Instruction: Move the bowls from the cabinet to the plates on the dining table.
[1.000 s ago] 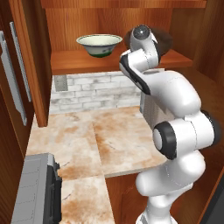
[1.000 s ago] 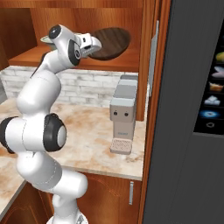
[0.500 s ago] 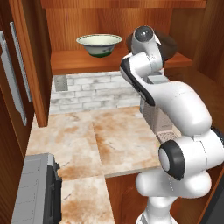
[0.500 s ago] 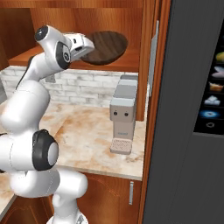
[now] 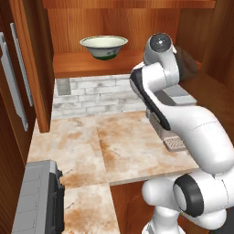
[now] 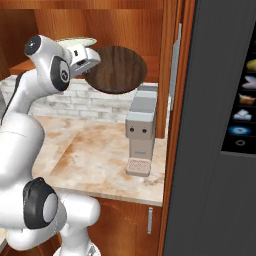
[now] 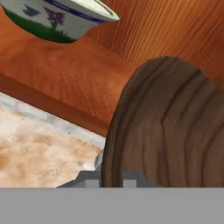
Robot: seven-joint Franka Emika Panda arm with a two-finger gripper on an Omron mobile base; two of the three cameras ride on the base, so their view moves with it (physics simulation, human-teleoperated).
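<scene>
Dark brown bowl [image 6: 116,69] tipped up on edge, clear of the wooden shelf [image 5: 87,65] and out past its front edge, above the marbled bench [image 6: 95,155]. Hand [image 6: 86,60] clamped on that bowl's rim, at its left side in the right base view. Cream bowl with green band [image 5: 103,47] upright on the shelf, well apart from the brown one, inside the open cabinet [image 5: 32,68]. Grey coffee machine [image 6: 141,131] on the bench, below the shelf.
</scene>
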